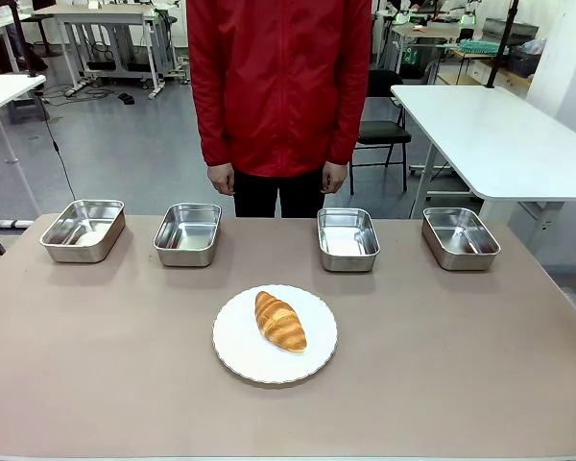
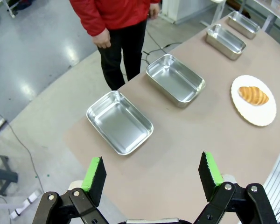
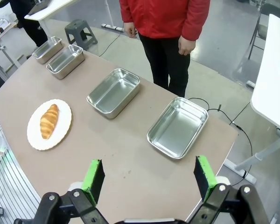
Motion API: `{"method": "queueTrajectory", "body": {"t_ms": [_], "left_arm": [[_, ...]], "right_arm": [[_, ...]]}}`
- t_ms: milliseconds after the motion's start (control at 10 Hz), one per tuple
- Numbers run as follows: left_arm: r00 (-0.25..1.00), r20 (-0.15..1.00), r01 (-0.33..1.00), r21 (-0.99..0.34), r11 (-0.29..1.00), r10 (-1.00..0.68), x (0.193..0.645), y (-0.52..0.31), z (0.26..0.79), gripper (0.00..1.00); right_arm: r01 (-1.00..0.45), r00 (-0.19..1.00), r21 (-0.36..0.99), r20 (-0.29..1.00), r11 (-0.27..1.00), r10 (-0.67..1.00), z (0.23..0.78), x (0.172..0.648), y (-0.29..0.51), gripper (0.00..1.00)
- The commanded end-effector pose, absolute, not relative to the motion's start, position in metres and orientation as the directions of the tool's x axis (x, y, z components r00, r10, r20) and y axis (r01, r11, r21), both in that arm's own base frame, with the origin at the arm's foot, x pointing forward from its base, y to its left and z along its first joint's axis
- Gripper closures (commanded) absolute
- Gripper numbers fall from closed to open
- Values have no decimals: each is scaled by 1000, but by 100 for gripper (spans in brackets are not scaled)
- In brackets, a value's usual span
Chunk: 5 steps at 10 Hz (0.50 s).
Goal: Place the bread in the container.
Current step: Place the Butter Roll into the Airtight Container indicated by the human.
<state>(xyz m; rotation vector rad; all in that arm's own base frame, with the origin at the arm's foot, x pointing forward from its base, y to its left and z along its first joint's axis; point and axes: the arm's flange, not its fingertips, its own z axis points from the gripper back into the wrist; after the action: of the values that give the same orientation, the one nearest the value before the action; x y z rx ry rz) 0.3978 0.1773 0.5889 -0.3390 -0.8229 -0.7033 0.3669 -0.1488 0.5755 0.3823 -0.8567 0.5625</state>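
Not started: bread (image 1: pixel 280 322) lying on plate (image 1: pixel 240 360) at near centre, far row of trays (image 1: pixel 348 238) empty, left hand (image 2: pixel 152 170) and right hand (image 3: pixel 148 170) released, empty.

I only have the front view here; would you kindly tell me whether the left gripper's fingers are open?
Observer: Yes, the left gripper is open, its green-padded fingers wide apart, nothing between them.
Operator: And the right one?
Observer: The right gripper is open and empty too.
Operator: Where does the left one hang?
Observer: Over the table edge beside the end tray; the bread on its plate lies well beyond.
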Motion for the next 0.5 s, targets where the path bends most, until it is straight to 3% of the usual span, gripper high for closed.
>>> {"method": "queueTrajectory", "body": {"t_ms": [0, 400], "left_arm": [[471, 763, 692, -7, 722, -443, 397, 177, 590, 0], [471, 763, 692, -7, 722, -443, 397, 177, 590, 0]], "right_arm": [[-613, 515, 95, 801, 784, 305, 576, 367, -149, 0], [-613, 515, 95, 801, 784, 305, 576, 367, -149, 0]]}}
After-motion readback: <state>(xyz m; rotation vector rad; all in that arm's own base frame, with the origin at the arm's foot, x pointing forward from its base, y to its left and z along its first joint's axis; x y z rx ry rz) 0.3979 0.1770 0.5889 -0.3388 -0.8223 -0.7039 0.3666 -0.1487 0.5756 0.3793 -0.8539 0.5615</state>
